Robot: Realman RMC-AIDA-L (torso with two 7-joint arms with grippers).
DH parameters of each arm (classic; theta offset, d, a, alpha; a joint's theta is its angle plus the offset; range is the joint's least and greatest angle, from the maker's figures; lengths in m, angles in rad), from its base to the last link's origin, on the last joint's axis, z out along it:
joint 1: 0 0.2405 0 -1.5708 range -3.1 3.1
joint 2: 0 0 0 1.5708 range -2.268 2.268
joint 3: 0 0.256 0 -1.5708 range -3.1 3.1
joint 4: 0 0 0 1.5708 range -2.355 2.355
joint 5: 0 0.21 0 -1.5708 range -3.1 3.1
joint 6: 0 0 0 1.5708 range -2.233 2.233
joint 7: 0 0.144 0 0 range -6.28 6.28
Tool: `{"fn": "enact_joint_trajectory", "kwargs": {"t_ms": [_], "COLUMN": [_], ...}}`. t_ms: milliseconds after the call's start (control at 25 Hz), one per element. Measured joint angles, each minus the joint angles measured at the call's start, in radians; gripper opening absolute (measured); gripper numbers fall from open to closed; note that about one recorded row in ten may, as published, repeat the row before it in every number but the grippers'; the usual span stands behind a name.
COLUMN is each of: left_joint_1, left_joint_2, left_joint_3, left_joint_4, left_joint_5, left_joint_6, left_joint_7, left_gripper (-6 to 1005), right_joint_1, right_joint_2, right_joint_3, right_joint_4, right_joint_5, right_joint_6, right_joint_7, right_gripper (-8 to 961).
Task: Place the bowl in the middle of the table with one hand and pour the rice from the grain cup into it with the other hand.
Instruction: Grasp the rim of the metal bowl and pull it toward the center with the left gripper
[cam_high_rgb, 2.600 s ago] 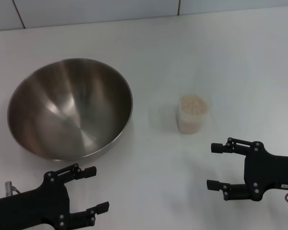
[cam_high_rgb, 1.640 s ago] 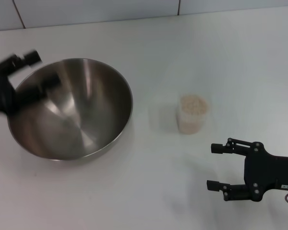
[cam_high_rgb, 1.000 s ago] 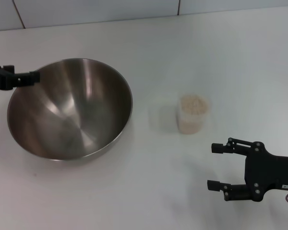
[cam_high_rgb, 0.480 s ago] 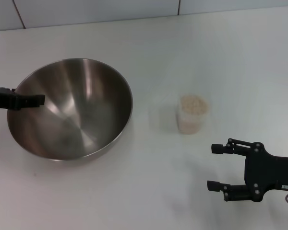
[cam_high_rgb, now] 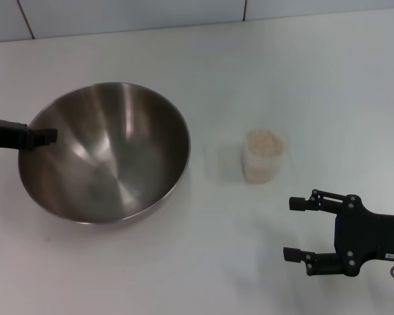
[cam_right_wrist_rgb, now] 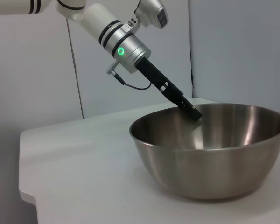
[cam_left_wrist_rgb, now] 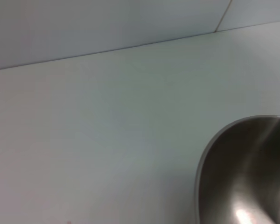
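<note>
**A:** Starting at the left, what is the left gripper (cam_high_rgb: 43, 136) doing?

**B:** It is reaching in from the table edge with its tip at the left rim of the bowl (cam_high_rgb: 105, 152), one finger apparently inside the wall, as the right wrist view also suggests. Whether it is actually pinching the rim, I cannot tell.

**A:** And the bowl is sitting where?

**B:** On the left part of the table (cam_high_rgb: 203, 262), not the middle. I judge the step in hand to be shifting it rightward.

**A:** How should that go?

**B:** Keeping the bowl flat and low, sliding slowly, since a thin shiny rim is likely slipping easily. Stopping short of the grain cup (cam_high_rgb: 263, 156) matters too; it is standing upright, well apart to the right, with the rice (cam_high_rgb: 264, 140) filling it near the brim.

**A:** And farthest right?

**B:** The right gripper (cam_high_rgb: 301, 229) is waiting near the front edge, fingers spread, holding nothing.
</note>
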Motion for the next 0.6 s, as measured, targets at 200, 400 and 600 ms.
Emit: {"fn": "enact_joint_trajectory", "kwargs": {"t_ms": [200, 400, 600], "left_joint_1": [-0.009, -0.025, -0.076], "left_joint_2": [0.001, 0.003, 0.007], "left_joint_3": [0.000, 0.000, -0.015], "left_joint_4": [-0.002, -0.013, -0.055], "left_joint_5": [0.000, 0.000, 0.000], "left_joint_6": [0.008, 0.013, 0.038], "left_joint_7": [-0.001, -0.001, -0.004], "left_gripper": [258, 88, 45], "right_joint_1": [0.000, 0.000, 0.000], "right_joint_2": [0.000, 0.000, 0.000], "right_joint_3": [0.000, 0.000, 0.000], "right_joint_4": [0.000, 0.000, 0.000], "right_joint_5": [0.000, 0.000, 0.000], "right_joint_6": [0.000, 0.000, 0.000], "right_joint_7": [0.000, 0.000, 0.000], "right_gripper": [806, 804, 802]}}
